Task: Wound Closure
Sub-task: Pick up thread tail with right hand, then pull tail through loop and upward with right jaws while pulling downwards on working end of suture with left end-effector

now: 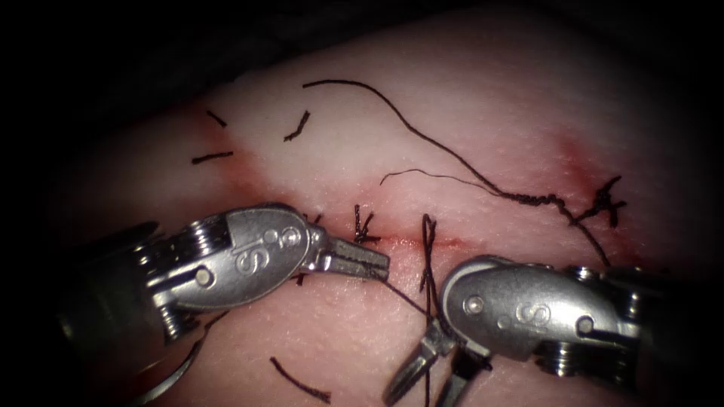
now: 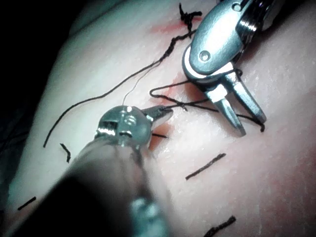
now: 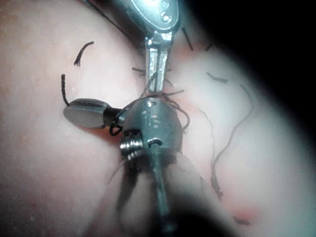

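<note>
My left tool (image 1: 369,262) clamps the dark thread (image 1: 403,298) just below the cut (image 1: 445,243). My right tool (image 1: 430,373) is spread, grasping nothing, straddling that taut strand. Cut ends of thread (image 1: 300,379) litter the tissue (image 1: 490,98); red fluid (image 1: 581,162) stains the right side.

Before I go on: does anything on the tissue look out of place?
Yes: cut ends of thread lie scattered on the tissue, and a long loose thread trails from a tangled knot above the cut.

My left tool (image 1: 369,262) pinches the dark thread (image 1: 403,295) just below the cut (image 1: 441,243); my right tool (image 1: 426,373) gapes around it.
</note>
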Robot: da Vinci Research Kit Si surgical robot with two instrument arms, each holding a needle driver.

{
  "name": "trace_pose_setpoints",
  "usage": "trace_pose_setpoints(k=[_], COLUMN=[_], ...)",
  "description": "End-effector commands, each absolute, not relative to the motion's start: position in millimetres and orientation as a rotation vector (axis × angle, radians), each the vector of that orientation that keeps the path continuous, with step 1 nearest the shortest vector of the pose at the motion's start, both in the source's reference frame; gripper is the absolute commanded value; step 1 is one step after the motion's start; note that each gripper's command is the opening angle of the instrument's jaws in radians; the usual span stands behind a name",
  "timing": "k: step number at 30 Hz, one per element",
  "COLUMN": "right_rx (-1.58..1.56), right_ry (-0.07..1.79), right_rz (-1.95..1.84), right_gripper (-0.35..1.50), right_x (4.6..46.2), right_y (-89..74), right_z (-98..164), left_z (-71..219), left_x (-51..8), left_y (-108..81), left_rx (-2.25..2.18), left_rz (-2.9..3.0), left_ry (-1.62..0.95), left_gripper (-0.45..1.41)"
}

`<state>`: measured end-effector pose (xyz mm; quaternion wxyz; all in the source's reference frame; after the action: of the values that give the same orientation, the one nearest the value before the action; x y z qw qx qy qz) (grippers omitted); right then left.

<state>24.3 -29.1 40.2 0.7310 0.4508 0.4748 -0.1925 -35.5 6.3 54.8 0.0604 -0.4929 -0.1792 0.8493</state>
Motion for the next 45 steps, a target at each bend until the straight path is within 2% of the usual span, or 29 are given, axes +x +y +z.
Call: trace_pose_setpoints(k=[1,9,20,32,45], right_rx=[0.961,0.926,0.894,0.856,0.766], right_ry=[1.039,1.046,1.248,1.347,1.300], right_rz=[-0.455,-0.488,-0.273,-0.159,-0.182], right_gripper=[-0.35,-0.35,-0.35,-0.35,-0.35], right_x=[25.6,25.2,24.0,22.8,20.7], right_y=[-27.8,-25.7,-20.1,-15.9,-11.8], right_z=[40,40,39,39,43], left_z=[55,54,53,52,45], left_x=[-35.9,-35.2,-34.5,-35.2,-33.4], left_y=[7.2,5.9,2.3,-1.5,-6.3], left_rx=[-1.497,-1.490,-1.461,-1.457,-1.486], left_rz=[2.572,2.575,2.606,2.622,2.640], left_ry=[-0.537,-0.550,-0.521,-0.505,-0.538], left_gripper=[-0.45,-0.45,-0.45,-0.45,-0.45])
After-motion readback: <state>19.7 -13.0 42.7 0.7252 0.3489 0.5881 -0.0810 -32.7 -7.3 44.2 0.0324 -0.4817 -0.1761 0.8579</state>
